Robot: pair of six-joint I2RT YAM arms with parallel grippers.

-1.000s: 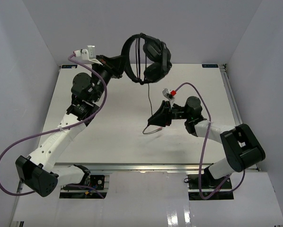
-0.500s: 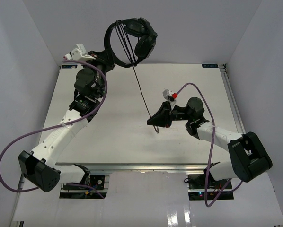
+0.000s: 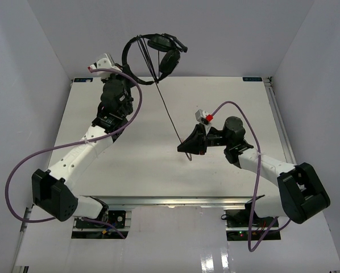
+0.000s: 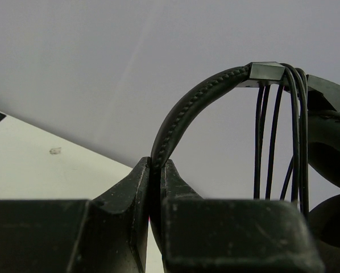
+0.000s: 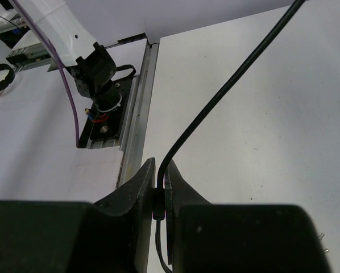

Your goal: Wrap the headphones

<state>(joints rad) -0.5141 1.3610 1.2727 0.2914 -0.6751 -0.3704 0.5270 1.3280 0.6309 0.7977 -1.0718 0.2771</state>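
The black headphones (image 3: 164,52) hang high above the table's far edge, earcups to the right. My left gripper (image 3: 130,75) is shut on the padded headband (image 4: 184,114). Several turns of thin black cable (image 4: 278,136) lie wound across the headband beside the earcups. A straight run of cable (image 3: 169,111) stretches down to my right gripper (image 3: 183,149), which is shut on the cable (image 5: 227,91) near its end, low over the table's middle. Two metal plug tips show past the right fingers.
The white table (image 3: 136,165) is walled by grey panels on three sides. Purple robot cables (image 3: 28,165) loop off both arms. The left arm's base and a metal rail (image 5: 133,136) show in the right wrist view.
The left gripper swung the headphones left and farther back, turning them. The cable went from slack to taut. The right gripper stayed about where it was, holding the cable.
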